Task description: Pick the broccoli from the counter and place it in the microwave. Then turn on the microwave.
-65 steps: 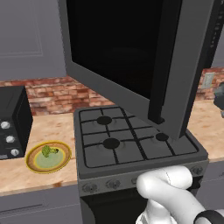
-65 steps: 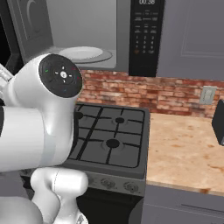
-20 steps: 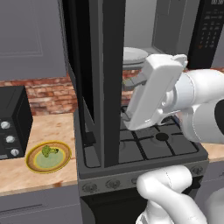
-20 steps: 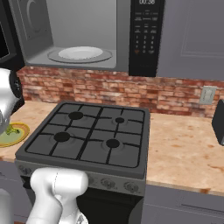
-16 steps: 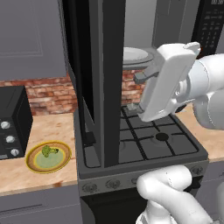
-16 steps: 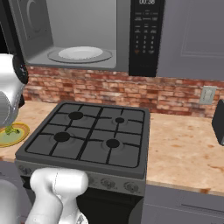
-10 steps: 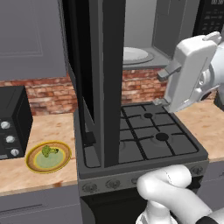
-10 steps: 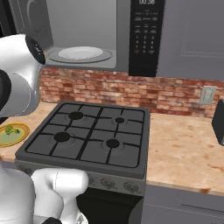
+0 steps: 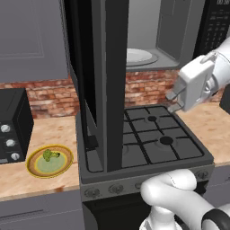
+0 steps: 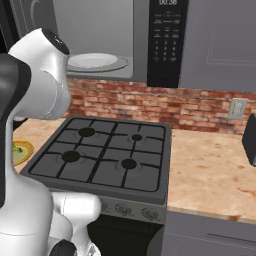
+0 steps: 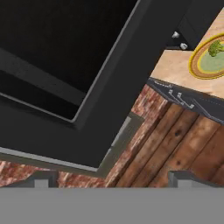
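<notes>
A: Starting at the left of the left base view, what sits on the counter?

B: A small black oven at the edge, then the yellow-rimmed green plate with the broccoli lying on it, just left of the stove.

A: And above the stove?

B: The microwave, with its black glass door swung wide out over the burners. The white turntable inside is bare.

A: Where is the gripper?

B: Far right of that view, above the stove's right side, its two fingers pointing left towards the open door. They look spread, though from that angle the gap is hard to judge; in the hand view the two tips stand far apart at the bottom with nothing between them.

A: So the broccoli and the fingers?

B: Well apart. The door stands between them in the left base view. In the hand view the broccoli shows small in the top right corner on its plate, far from both tips.
</notes>
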You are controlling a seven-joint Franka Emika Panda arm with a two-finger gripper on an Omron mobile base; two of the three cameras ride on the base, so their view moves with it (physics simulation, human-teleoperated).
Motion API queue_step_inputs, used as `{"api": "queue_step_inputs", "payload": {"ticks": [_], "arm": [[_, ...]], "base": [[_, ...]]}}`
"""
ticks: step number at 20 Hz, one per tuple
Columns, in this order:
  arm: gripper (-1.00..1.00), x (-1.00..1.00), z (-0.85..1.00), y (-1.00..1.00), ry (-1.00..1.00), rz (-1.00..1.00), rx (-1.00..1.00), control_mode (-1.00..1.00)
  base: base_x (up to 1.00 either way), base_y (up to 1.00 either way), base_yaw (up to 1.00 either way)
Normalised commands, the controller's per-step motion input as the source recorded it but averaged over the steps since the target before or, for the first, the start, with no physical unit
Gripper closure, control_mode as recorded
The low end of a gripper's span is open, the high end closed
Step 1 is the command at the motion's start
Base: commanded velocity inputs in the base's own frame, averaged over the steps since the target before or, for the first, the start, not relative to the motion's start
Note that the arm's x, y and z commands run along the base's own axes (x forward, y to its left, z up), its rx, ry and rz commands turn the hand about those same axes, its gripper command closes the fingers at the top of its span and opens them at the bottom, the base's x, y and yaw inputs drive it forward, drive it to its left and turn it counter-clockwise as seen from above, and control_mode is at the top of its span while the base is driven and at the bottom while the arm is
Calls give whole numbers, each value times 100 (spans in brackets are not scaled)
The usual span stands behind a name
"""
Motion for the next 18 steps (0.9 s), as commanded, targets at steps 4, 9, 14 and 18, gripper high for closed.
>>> {"api": "queue_step_inputs", "payload": {"ticks": [4,9,14,18], "arm": [[-100,16,-89,-7,-21,0,-3,-100],[-100,7,-73,0,-24,1,0,-100],[-100,25,-63,0,-15,6,2,-100],[-100,58,-31,0,-3,14,8,-100]], "base": [[0,0,0],[0,0,0],[0,0,0],[0,0,0]]}}
